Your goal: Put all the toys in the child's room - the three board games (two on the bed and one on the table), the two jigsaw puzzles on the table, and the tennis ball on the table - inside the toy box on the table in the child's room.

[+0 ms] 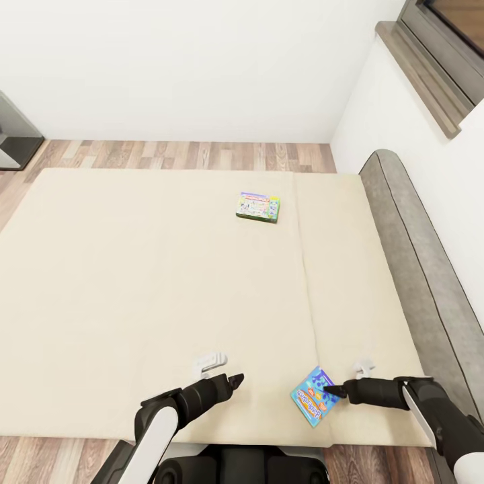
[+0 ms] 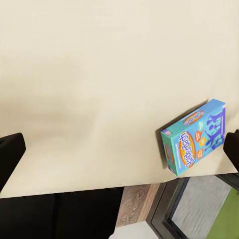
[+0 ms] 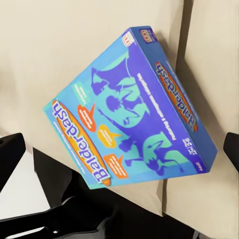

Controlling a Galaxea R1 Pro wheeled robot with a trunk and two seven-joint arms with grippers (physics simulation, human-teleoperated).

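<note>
"Balderdash" read clearly along 2 edges of the blue board game box (image 3: 130, 110); the far green-edged box's (image 1: 258, 206) print was too small.

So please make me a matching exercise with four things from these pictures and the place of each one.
Things:
1. blue Balderdash box
2. green-edged game box
3. left gripper
4. grey headboard

Places:
A. far part of the mattress
B. along the bed's right side
C. near edge of the bed, at the right gripper
D. over bare mattress, left of the blue box

Pairs: 1-C, 2-A, 3-D, 4-B
</note>
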